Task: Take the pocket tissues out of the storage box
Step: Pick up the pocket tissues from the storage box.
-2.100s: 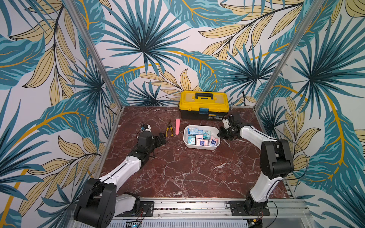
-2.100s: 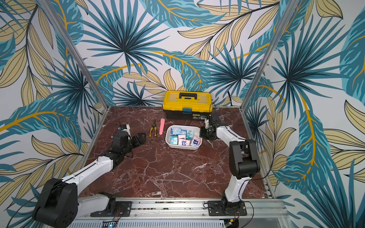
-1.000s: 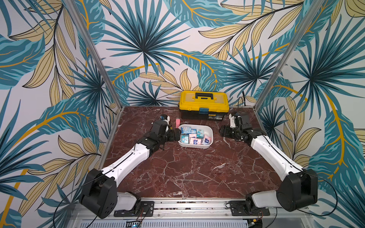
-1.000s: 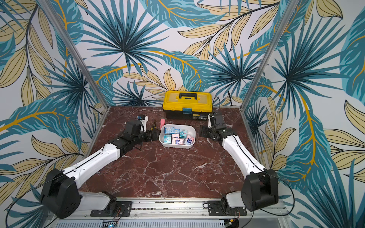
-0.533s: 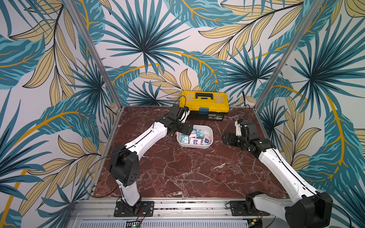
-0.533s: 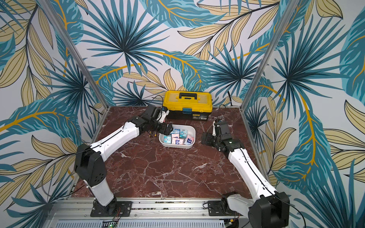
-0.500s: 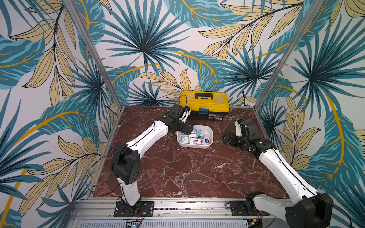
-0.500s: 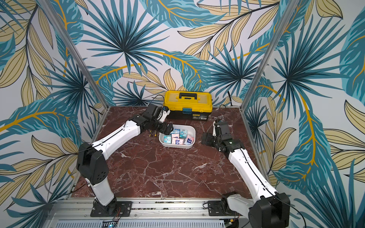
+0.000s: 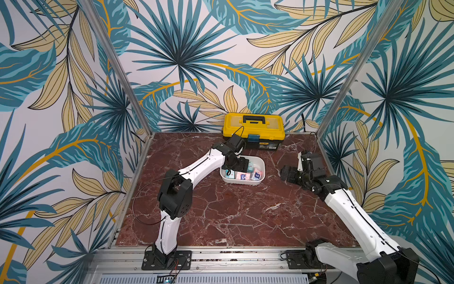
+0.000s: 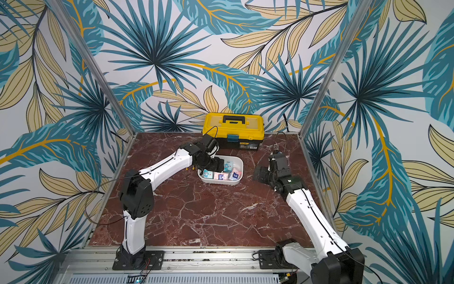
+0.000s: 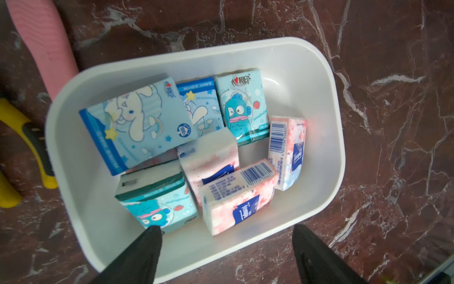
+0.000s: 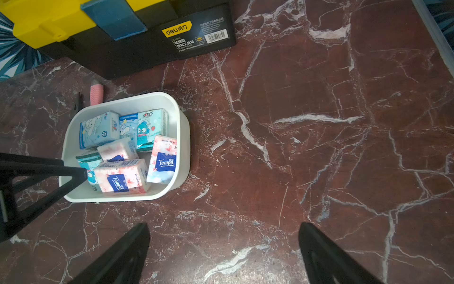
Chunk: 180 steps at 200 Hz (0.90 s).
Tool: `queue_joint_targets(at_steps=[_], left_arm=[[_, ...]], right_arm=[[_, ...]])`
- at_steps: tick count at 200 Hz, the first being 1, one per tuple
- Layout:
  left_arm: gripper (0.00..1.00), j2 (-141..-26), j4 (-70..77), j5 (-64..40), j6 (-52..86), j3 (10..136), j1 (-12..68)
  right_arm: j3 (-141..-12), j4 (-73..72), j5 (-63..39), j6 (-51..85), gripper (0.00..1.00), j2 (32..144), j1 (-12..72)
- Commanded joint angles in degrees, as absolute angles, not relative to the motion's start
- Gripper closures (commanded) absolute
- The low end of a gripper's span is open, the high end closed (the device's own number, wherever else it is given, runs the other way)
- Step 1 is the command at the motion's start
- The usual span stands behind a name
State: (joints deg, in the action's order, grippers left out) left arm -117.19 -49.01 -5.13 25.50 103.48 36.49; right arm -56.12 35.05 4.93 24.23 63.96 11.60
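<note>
Here we are over the shallow white plastic storage box with rounded corners (image 9: pixel 242 182), sitting centre frame in both top views, just below the yellow-and-black plastic toolbox (image 9: pixel 254 130) on the veined red-brown marble tabletop (image 9: pixel 233 216). Every one of the plastic-wrapped pocket tissues (image 11: pixel 235 204) is inside that tub, none out on the marble yet. The left gripper (image 11: pixel 226 228) hangs over the box's left end with its black fingers spread and nothing between them. The fingertips are still several centimetres above the packs. The right gripper (image 12: pixel 224 225) waits off to the right of the box above bare marble, jaws wide apart and empty. The step looks like the first pick, and the smart choice would be a pack lying on top: the pink floral pack with the dark blue label is propped across its neighbours and offers two clear long edges. Squaring the jaws to those edges and closing across the narrow width should work best. These wrappers are glossy film over soft tissue, so they will squash and may slip, and a firm, centred pinch matters. The packs lean on each other, so lifting one may tip the rest, and the light tub could slide on the polished stone. Beside the box lie a long ribbed pink bar (image 11: pixel 41 37) and yellow-handled pliers (image 11: pixel 36 137), neither part of this job.
</note>
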Motion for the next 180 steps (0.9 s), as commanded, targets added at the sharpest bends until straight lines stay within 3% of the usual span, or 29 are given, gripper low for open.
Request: queue_joint_targets(at_steps=[1, 55, 180], left_arm=[[0.14, -118.8, -48.7, -0.2, 32.3, 108.0, 37.8], [0.29, -121.9, -46.5, 5.1, 36.5, 108.8, 38.6], [0.34, -129.5, -46.8, 6.4, 36.0, 112.8, 38.6]], right_arm=[[-55.3, 36.2, 6.9, 25.7, 0.01, 63.4, 11.5], [-55.3, 36.1, 7.1, 25.5, 0.01, 63.5, 11.5], [-56.4, 35.9, 7.4, 23.5, 0.01, 66.1, 11.5]])
